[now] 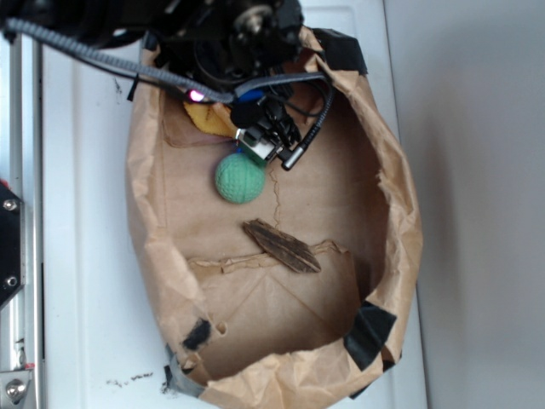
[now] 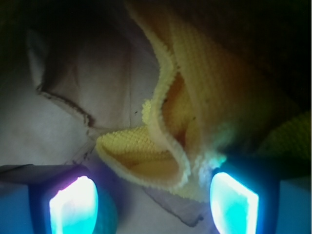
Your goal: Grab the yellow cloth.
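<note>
Overhead, a white table (image 1: pixel 77 256) carries an open brown paper bag (image 1: pixel 400 213) with its walls rolled down, patched with black tape (image 1: pixel 368 334) at the corners. At the far left edge sits a metal rail (image 1: pixel 13 256). Moving right, inside the bag near its top left, a sliver of the yellow cloth (image 1: pixel 211 119) peeks out from under the arm (image 1: pixel 213 34), which reaches in from the top of the view. A small pink light (image 1: pixel 197 95) glows on the arm just above the cloth. Just right of the cloth is the gripper (image 1: pixel 260 141), low in the bag; its fingers are hard to separate from this view. Directly below it, touching or nearly so, lies the green ball (image 1: pixel 239 177). Lower and a little right, a dark brown piece of bark (image 1: pixel 281 245) lies flat on the bag floor, well apart from the cloth.

From the wrist view, the left fingertip (image 2: pixel 73 204) glows blue at the bottom left over the pale bag floor (image 2: pixel 39 131). Between the fingertips, toward the right one, the cloth (image 2: pixel 195 78) rises in a curled fold, its terry edge looping down to the lower middle. The right fingertip (image 2: pixel 233 197) glows at the bottom right, against or just beside the cloth's edge. The gripper (image 2: pixel 153 202) stands wide apart, with the fold between its fingers and nothing clamped.
</note>
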Motion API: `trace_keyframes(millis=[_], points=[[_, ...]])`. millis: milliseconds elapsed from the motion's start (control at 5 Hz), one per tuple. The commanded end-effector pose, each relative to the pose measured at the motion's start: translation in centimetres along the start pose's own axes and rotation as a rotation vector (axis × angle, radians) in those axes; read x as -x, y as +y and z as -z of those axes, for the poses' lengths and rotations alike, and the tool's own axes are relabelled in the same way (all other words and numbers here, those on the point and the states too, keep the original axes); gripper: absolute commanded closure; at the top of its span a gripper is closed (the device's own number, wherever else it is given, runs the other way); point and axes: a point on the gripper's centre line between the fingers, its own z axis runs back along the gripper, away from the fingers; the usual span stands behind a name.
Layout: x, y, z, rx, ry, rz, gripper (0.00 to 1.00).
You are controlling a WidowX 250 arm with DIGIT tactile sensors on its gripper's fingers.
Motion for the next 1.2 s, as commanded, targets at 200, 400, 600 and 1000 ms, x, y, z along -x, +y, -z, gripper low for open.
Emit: trace_keyframes(millis=[200,400,600,1000], points=[[-2.9,0.0,2.8,-0.106,-0.110,-0.057,0.00],[-2.9,-0.3,3.2,-0.121,-0.112,-0.021,1.00],[-3.1,-0.1,3.2,-0.116,-0.127,-0.006,1.00],[-3.1,-0.1,3.1,-0.089,-0.125,0.033,1.00]])
